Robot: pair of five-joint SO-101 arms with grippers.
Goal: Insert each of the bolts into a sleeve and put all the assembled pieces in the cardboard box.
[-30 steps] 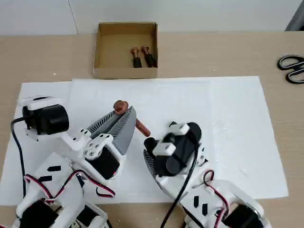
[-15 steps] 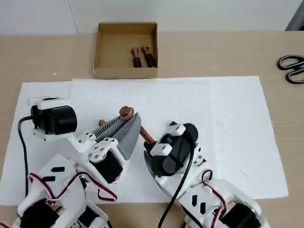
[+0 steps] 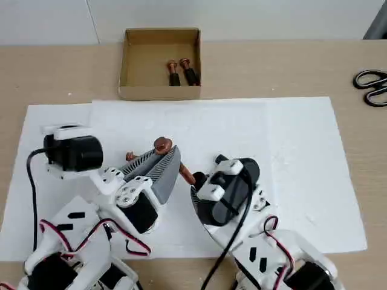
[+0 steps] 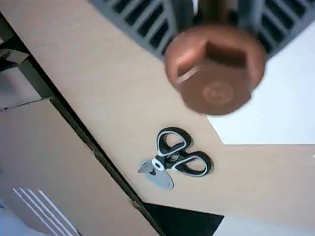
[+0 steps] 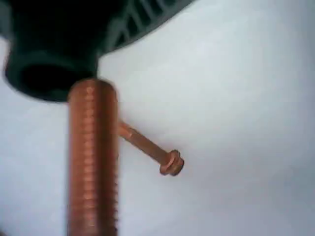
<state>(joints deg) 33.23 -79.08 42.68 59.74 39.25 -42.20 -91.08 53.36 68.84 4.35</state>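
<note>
1. Here is the left gripper (image 3: 164,151) out over the white paper sheet (image 3: 290,157). Its jaws are clamped tight on a copper bolt (image 3: 161,145).
2. The left wrist view looks straight at the bolt's flanged hex head (image 4: 215,69), which juts out from between the grey ribbed jaws. The shank runs away from the head toward the other arm.
3. Over to the right gripper (image 3: 195,184), just beside the left one. It is closed around a black sleeve (image 5: 44,69), and the sleeve's open mouth faces the bolt.
4. In the right wrist view the bolt's threaded end (image 5: 92,162) is right at the rim of that mouth (whether the tip is actually inside, I cannot tell).
5. A second bolt (image 5: 147,146) lies loose on the paper near the left gripper. Its head points away from the sleeve.
6. At the far side of the table (image 3: 272,66), well apart from both grippers, sits the cardboard box (image 3: 160,92).
7. Two assembled pieces (image 3: 189,74) lie side by side in the box, toward its right wall, copper heads at the far end and black sleeves nearer the arms.
8. A pair of black-handled scissors (image 3: 372,87) rests on the bare wood at the table's right edge, off the paper.
</note>
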